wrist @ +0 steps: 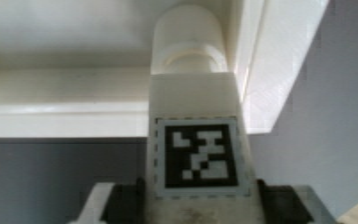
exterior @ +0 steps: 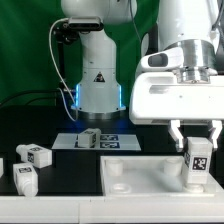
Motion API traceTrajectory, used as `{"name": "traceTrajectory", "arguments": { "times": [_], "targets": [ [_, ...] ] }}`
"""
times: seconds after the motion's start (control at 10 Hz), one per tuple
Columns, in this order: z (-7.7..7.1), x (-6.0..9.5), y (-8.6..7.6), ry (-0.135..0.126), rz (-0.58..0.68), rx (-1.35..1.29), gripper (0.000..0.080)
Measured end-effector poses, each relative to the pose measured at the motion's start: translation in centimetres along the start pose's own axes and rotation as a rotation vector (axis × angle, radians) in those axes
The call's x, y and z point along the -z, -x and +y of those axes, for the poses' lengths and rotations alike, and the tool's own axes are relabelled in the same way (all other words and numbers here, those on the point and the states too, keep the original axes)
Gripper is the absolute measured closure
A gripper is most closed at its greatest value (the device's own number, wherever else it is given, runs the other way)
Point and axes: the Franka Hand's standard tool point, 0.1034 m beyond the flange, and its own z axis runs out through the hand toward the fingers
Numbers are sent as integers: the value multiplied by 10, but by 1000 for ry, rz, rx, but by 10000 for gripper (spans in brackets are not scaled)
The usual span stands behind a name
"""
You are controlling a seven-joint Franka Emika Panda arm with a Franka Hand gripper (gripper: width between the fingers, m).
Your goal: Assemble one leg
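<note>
Wrist view: the tool [wrist: 194,196] clamps the leg [wrist: 197,110], its fingers [wrist: 108,206] mostly cut off from sight.

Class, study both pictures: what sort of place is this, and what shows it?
Most likely a robotics lab bench: a robot arm standing on the dark table, a green backdrop behind it, and tag-marked parts, such as the leg in the gripper.

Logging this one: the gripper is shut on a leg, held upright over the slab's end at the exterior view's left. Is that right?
Only the side is wrong. The gripper is shut on the leg, held upright over the slab's end at the exterior view's right, not its left. The exterior view shows this.
</note>
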Motion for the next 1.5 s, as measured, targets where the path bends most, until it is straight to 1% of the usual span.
{"name": "traceTrajectory", "arguments": {
  "times": [0.4, 0.5, 0.6, 0.7, 0.8, 0.9, 1.0, 1.1, 1.2, 1.3, 1.4, 1.5],
  "targets": [
    [4, -1, 0, 7, 33, 4, 514],
    [4, -1, 0, 7, 33, 5, 459],
    [4, -1, 0, 7, 33, 5, 275],
    [7, -2, 2, 10, 0, 18, 275],
    [13, 3, -4, 9, -68, 16, 176],
    [18, 9, -13, 7, -67, 1, 158],
    [18, 6, -10, 5, -137, -7, 158],
    [16, 4, -12, -2, -255, -17, 151],
    [19, 4, -19, -5, -315, -36, 151],
    [19, 4, -15, -7, -412, -65, 151],
    [14, 2, -14, -4, -493, -92, 151],
    [12, -1, -12, -1, -548, -101, 151]
  ]
}}
